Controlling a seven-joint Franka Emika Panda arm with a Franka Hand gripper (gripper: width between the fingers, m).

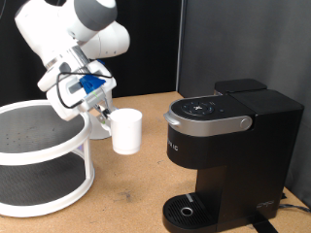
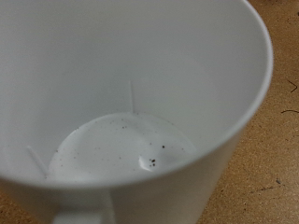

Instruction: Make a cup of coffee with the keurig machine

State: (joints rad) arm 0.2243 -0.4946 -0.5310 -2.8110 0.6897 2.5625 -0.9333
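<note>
Pincer (image 1: 104, 115) sits at the end of the white arm, upper left of the exterior view, pinching the cup (image 1: 126, 131) by its near side, apparently at rim or handle; the fingertips themselves are mostly hidden, so the exact grip is a judgement. Cup appears lifted well clear of the table (image 1: 146, 165). It hangs at about 3 o'clock from a white two-tier round rack (image 1: 44, 160) and at about 9 o'clock from the keurig machine (image 1: 228, 146), near it but apart. Progress, as I read it: cup is picked up, not yet on the round drip base at the machine's foot; lid handle looks down; no coffee anywhere. Most of the job looks left. Cup itself: plain white, short, upright. The wrist view looks straight down into the cup (image 2: 126, 149): empty, dry-looking, dark specks scattered over the floor, a small glint near the bottom edge.
</note>
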